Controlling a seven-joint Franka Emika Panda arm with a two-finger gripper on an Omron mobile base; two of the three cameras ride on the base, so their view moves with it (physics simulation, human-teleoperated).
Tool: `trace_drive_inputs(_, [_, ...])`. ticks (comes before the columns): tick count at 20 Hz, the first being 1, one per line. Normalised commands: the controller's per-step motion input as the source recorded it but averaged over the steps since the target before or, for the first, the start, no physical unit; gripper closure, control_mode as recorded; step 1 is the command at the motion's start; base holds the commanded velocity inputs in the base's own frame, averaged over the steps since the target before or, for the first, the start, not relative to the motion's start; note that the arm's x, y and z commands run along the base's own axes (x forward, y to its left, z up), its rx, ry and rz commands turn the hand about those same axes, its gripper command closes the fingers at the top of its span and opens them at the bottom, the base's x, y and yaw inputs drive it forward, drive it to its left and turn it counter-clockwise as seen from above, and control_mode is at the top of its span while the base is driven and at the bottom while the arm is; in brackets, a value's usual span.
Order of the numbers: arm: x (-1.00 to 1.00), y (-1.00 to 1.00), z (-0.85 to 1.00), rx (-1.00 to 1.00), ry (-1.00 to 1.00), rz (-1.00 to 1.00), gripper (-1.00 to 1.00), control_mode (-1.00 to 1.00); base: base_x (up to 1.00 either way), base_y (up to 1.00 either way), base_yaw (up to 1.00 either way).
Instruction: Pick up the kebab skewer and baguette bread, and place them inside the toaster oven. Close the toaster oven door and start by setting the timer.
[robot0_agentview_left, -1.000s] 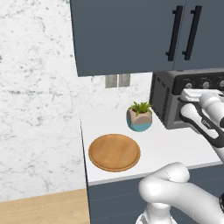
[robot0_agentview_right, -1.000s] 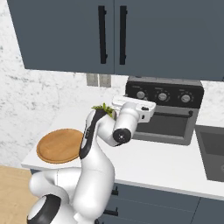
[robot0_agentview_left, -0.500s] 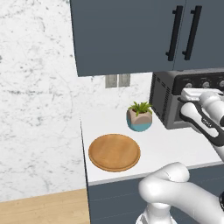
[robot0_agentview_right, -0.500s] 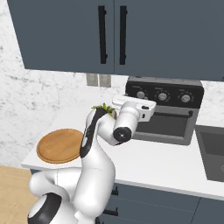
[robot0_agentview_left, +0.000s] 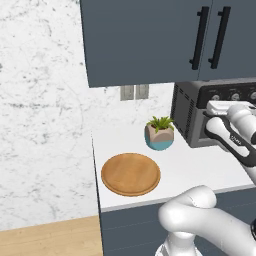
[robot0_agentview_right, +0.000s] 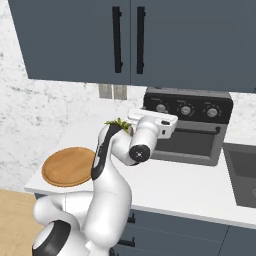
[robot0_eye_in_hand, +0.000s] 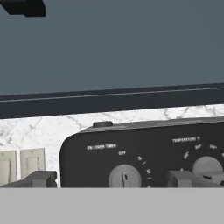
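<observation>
The boxy dark grey toaster oven (robot0_agentview_right: 187, 127) sits on the white counter (robot0_agentview_left: 200, 170) under the blue-grey cabinets (robot0_agentview_right: 150, 40). Its long side runs left to right and its shut door (robot0_agentview_right: 187, 145) faces the robot. The gripper (robot0_eye_in_hand: 111, 178) is spread wide, holding nothing. The round silver timer knob (robot0_eye_in_hand: 125, 176) sits between the two fingers (robot0_eye_in_hand: 41, 178), just past them.
</observation>
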Motion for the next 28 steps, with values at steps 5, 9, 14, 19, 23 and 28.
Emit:
trace_drive_inputs(5, [0.0, 0.0, 0.0, 0.0, 0.0, 0.01, -1.0, -1.0, 0.0, 0.0, 0.0])
trace_drive_inputs(9, [0.0, 0.0, -0.02, 0.0, 0.0, 0.01, -1.0, -1.0, 0.0, 0.0, 0.0])
trace_drive_inputs(14, [0.01, 0.02, -0.06, 0.0, 0.0, 0.0, -1.0, -1.0, 0.0, 0.0, 0.0])
trace_drive_inputs(19, [0.15, 0.0, -0.09, 0.0, 0.0, 0.01, -1.0, -1.0, 0.0, 0.0, 0.0])
trace_drive_inputs(23, [0.35, 0.0, -0.07, 0.0, 0.0, 0.01, -1.0, -1.0, 0.0, 0.0, 0.0])
trace_drive_inputs(28, [0.29, 0.0, -0.07, 0.0, 0.0, 0.01, -1.0, -1.0, 0.0, 0.0, 0.0])
